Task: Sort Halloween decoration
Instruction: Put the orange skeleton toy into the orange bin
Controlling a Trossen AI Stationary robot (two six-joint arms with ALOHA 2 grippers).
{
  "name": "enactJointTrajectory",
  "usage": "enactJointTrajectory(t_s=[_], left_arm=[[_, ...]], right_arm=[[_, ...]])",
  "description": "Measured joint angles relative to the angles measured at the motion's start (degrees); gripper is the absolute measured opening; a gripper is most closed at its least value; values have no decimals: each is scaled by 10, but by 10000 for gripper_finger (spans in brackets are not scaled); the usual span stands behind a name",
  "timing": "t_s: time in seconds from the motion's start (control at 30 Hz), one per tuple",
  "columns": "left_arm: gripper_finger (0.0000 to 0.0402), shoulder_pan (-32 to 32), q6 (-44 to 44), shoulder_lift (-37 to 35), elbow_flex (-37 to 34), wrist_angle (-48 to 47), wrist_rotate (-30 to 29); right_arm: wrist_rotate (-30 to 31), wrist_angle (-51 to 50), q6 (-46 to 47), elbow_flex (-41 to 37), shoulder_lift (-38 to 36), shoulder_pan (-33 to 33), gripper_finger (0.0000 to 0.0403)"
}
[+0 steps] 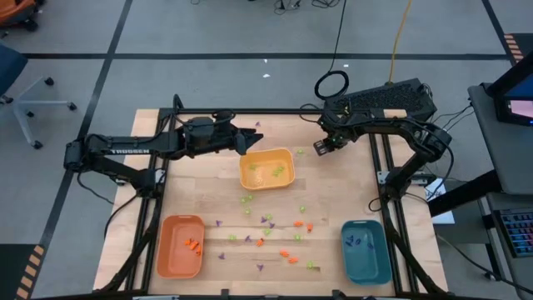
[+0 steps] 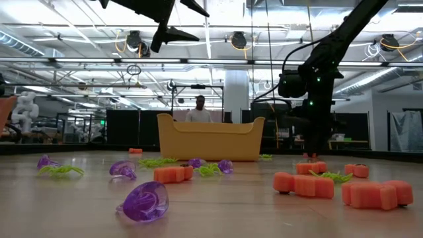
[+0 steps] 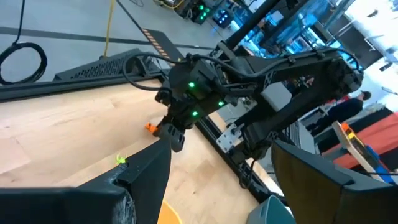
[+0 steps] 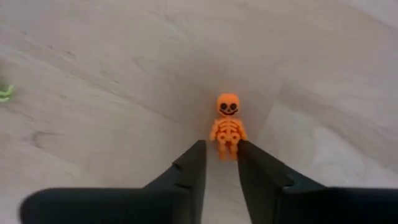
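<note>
Down at the far right of the wooden table (image 1: 208, 150), my right gripper (image 4: 219, 163) has its two dark fingers (image 4: 189, 171) closing around the legs of a small orange skeleton figure (image 4: 227, 124), which lies flat on the wood with its head pointing away from me. My left gripper (image 1: 247, 142) hangs with its jaws apart above the yellow tray (image 1: 267, 169), holding nothing. Other Halloween decoration pieces (image 1: 283, 237) in orange, light green and purple lie scattered across the middle of the table, between the orange tray (image 1: 181, 246) and the teal tray (image 1: 366, 248), with a few already inside each tray.
</note>
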Motion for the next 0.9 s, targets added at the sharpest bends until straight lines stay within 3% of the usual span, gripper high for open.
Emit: enactJointTrajectory(t_s=[0.27,0.43,0.63,0.9], left_arm=[[276,-1,-1,0,0,4,-2],[276,-1,-1,0,0,3,-2],[276,-1,-1,0,0,2,-2],[276,-1,0,0,0,2,4]], right_arm=[[-17,3,-5,0,-1,-4,5],[-28,4,-13,0,-1,-4,7],[-101,-9,-15,0,-11,-3,2],[-158,-35,-11,0,-103,-2,1]])
